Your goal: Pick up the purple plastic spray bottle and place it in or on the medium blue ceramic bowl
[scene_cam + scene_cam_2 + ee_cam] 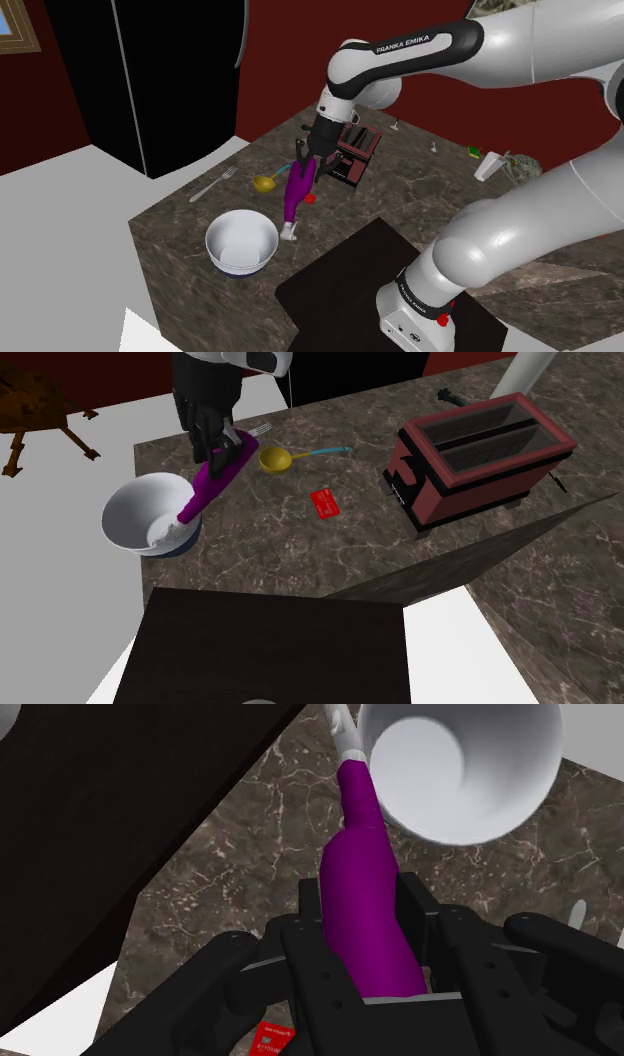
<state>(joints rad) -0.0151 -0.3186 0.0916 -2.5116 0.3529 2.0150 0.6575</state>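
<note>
White letters reading FRANKA EMIKA run along the dark band of the arm (405, 42); the print on the small red card (326, 504) is too fine to read. From its base on a black mat (340, 275) at the near edge of the countertop (180, 235), the arm rises, bends over, and points its wrist steeply down over the middle of the dark, veined stone. The gripper (304, 160) is clenched around the fat lower body of the purple spray bottle (297, 192). The bottle hangs slanted, its white spray head lowest and right at the rim of the bowl (213, 243); whether they touch cannot be told. The bowl, white inside and bluish beneath, stands near the countertop's corner at the shoulder view's lower left. The card lies just beside the bottle. Beyond them lie a yellow spoon (275, 458) with a teal handle and a fork (215, 185) near the far edge. A dark red toaster (480, 457) stands farther along the countertop. Past the countertop are white floor, a dark red wall (290, 60) and a tall black block (150, 80).
</note>
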